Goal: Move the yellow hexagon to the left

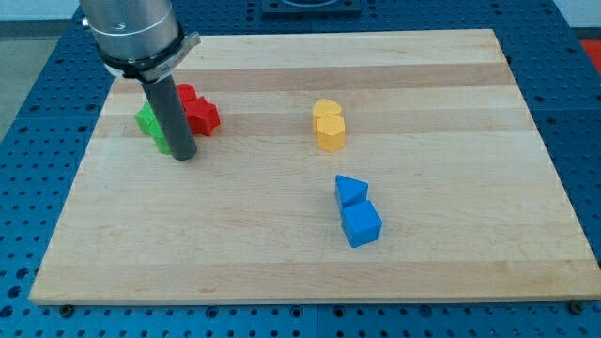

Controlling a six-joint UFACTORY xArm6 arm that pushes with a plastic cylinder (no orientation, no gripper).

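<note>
The yellow hexagon (329, 125) stands on the wooden board (282, 244), a little right of the board's middle and toward the view's top. My tip (183, 155) rests on the board far to the hexagon's left. The rod stands just in front of a green block (148, 123) and partly hides it. A red block (197, 110) sits right behind the rod, touching the green one.
A blue triangular block (350, 191) and a blue cube (361, 224) lie together below the hexagon, toward the view's bottom. The board's edges are ringed by a blue perforated table (28, 141).
</note>
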